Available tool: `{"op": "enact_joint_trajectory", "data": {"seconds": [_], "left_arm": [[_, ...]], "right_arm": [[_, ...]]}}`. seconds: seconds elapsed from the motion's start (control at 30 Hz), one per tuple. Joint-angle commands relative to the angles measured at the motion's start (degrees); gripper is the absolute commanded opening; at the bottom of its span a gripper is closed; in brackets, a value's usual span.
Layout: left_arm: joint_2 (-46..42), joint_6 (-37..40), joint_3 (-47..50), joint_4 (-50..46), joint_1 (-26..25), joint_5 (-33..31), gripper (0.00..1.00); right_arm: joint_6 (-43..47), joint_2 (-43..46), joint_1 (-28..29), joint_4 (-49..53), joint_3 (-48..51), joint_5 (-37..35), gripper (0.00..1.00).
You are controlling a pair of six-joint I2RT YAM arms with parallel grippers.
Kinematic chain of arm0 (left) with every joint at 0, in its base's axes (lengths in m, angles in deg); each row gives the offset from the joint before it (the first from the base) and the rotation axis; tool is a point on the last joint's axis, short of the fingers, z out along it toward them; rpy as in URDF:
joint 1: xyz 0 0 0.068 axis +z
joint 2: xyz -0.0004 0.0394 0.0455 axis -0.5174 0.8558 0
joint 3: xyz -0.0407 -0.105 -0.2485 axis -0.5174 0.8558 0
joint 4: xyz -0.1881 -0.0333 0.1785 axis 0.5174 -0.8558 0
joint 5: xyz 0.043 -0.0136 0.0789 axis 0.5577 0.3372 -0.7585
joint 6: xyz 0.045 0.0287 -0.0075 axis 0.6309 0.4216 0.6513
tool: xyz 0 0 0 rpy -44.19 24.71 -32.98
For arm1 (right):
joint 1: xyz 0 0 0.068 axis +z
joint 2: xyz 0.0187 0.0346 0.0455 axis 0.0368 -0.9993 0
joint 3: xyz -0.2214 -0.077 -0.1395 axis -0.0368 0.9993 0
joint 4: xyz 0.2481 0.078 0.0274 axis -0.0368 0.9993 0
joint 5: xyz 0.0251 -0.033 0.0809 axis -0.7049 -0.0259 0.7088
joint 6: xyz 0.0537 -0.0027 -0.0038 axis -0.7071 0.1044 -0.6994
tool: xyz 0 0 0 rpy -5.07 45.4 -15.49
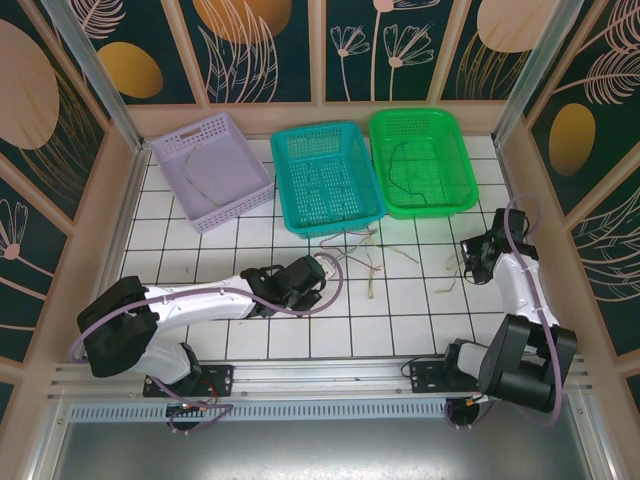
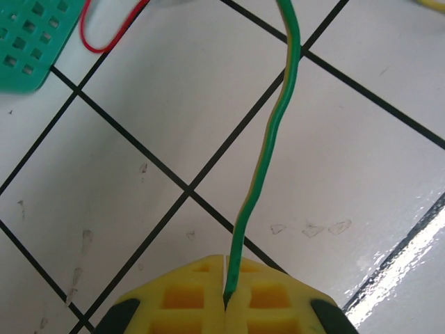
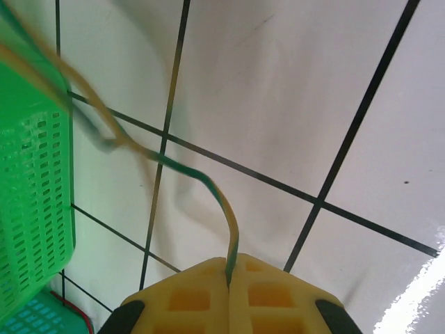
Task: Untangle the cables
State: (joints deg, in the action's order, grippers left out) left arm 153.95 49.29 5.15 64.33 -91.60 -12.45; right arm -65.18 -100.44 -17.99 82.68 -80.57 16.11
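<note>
My left gripper [image 2: 226, 300] is pinching shut on a green cable [image 2: 274, 132] that is running off the frame's top edge. My right gripper [image 3: 229, 275] is clamping a blurred green-yellow cable [image 3: 208, 182]. Seen from above, thin pale strands [image 1: 372, 265] at mid-frame are merging, uncountable, below three baskets: lilac basket [image 1: 240, 205], teal basket [image 1: 335, 215], green basket [image 1: 432, 205].

Right hand [image 3: 229, 270] pinches a seemingly green-yellow cable [image 3: 188, 167].
</note>
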Motion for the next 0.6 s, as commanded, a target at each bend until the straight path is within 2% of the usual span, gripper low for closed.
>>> {"op": "enact_joint_trajectory", "data": {"seconds": [0.0, 0.17, 0.2, 0.3, 0.4, 0.5, 0.57], "left_arm": [[0.87, 0.13, -1.46, -1.83, -0.11, -1.46, 0.0], [2.46, 0.66, -2.44, -2.88, -0.11, -1.37, 0.0], [2.86, 0.66, -2.93, -3.25, -0.11, -1.17, 0.05], [3.25, -0.27, -4.15, -3.65, -0.11, -0.69, 0.33], [1.45, -2.53, -5.42, -3.31, -0.11, -1.46, 0.53], [-0.46, -5.93, -7.47, -3.13, -0.11, -1.63, 0.63], [-1.03, -8.41, -9.3, -3.26, -0.11, -1.81, 0.64]], "right_arm": [[-0.19, 0.66, -0.17, -1.17, 0.61, 0.36, 0.0], [-0.68, 5.0, 0.95, 1.03, -0.02, 0.12, 0.0], [-0.95, 6.3, 1.66, 1.7, -0.58, -0.31, 0.0], [-1.89, 10.51, 4.85, 2.45, -2.89, -1.97, 0.0], [-0.5, 13.76, 8.18, 0.75, -5.28, -1.29, 0.0], [2.57, 16.61, 11.06, -5.09, -5.62, 3.27, 0.0], [4.12, 17.9, 12.52, -9.86, -4.89, 8.12, 0.0]]}}
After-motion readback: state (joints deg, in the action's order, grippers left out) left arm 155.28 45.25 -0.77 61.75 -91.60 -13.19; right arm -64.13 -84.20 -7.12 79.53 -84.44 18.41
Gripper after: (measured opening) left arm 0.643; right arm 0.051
